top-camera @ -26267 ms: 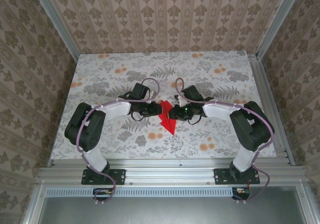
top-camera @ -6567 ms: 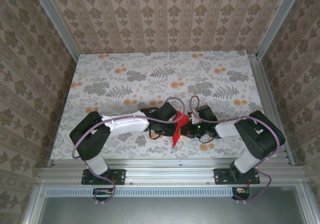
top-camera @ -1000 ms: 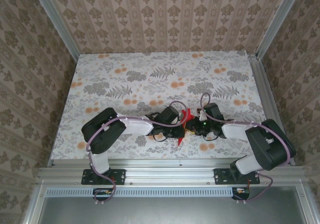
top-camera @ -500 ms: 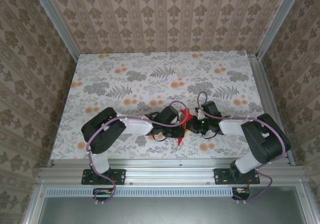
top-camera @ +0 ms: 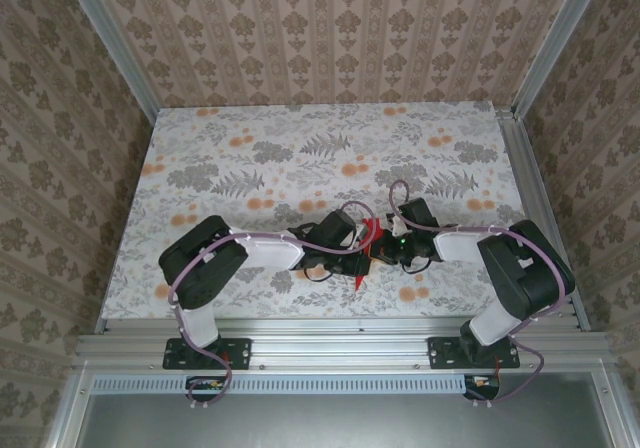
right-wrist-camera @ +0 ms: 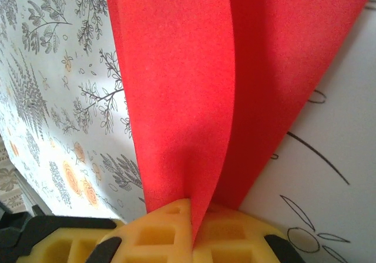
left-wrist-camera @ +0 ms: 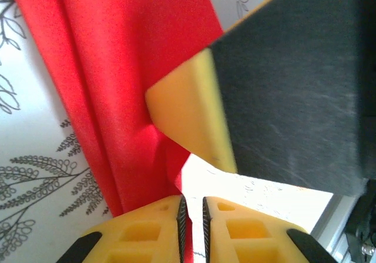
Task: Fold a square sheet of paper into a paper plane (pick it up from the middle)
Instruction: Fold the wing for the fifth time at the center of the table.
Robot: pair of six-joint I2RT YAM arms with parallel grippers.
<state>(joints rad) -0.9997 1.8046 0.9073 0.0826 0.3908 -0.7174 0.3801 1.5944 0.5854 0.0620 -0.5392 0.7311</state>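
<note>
Bright red paper (right-wrist-camera: 194,98) — white table (top-camera: 300,133) with grey ferns and orange blooms — beige, seemingly damask walls (top-camera: 330,38)

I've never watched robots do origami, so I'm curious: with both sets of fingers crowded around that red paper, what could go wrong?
The right fingers pinch the folded red paper at one narrow spot while its layers bow apart, so the crease might set crooked. The left fingers sit close beside them; I can't tell whether they grip. If both pull apart, the paper may tear, or the fingers may bump.
</note>
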